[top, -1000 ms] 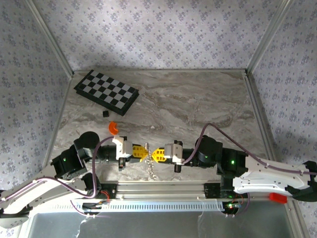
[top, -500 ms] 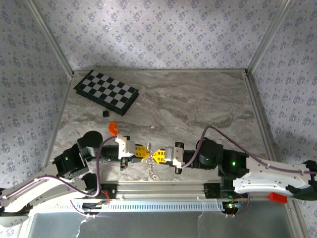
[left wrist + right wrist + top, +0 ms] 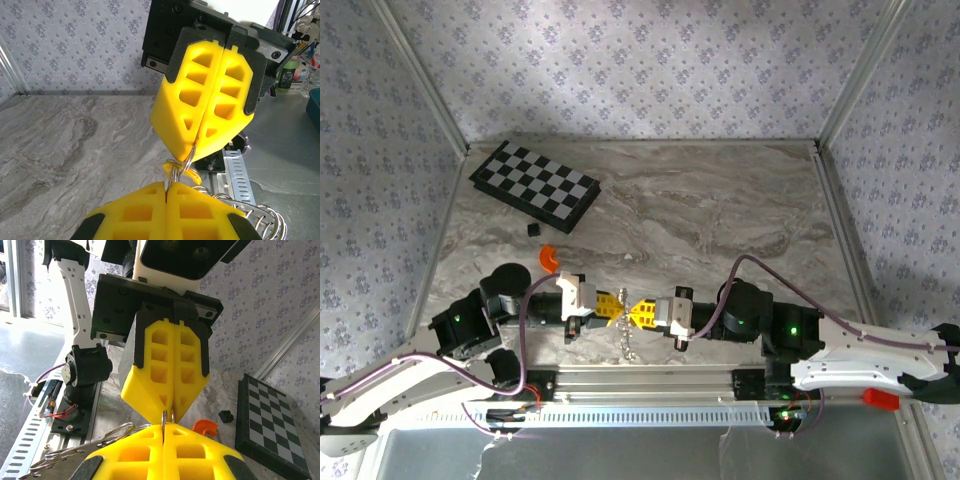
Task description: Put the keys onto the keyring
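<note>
Left fingers and right fingers meet tip to tip well above the surface near edge. Both pairs are clamped on the keyring. The ring sits between the tips.

place: robot lab cell | cues: wallpapered panels, aluminium posts, marble tabletop

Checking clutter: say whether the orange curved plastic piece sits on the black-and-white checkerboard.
No, the orange piece lies on the marble table, off the checkerboard.
</note>
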Robot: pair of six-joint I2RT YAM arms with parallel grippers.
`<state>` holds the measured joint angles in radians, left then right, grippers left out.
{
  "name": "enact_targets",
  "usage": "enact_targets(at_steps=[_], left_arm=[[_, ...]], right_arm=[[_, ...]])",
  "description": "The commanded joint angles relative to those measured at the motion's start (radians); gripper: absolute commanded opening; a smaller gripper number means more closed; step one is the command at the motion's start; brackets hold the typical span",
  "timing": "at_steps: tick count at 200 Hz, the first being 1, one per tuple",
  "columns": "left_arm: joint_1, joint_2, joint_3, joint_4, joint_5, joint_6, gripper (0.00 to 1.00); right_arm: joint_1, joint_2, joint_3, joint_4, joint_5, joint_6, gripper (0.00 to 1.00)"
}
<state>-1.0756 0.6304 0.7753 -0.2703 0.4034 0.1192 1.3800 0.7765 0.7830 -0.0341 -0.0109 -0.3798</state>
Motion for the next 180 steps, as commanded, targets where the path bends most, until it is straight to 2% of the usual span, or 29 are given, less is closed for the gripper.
enact_targets(at_steps=[1,100,180], left_arm=[[-0.003,-0.009,0.035,0.039,-0.023,-0.015,0.00],[-0.003,-0.018,0.036,0.039,-0.014,-0.047,0.00],[-0.003,0.030,0.060,0.014,-0.014,-0.055,0.00]], right_arm=[[0.015,-0.012,-0.008,-0.009,-0.012,-0.011,0.00],[0.022,-0.011,0.009,-0.060,-0.029,-0.015,0.00],[0.029,-0.008,0.012,-0.077,-0.022,-0.026,0.00]])
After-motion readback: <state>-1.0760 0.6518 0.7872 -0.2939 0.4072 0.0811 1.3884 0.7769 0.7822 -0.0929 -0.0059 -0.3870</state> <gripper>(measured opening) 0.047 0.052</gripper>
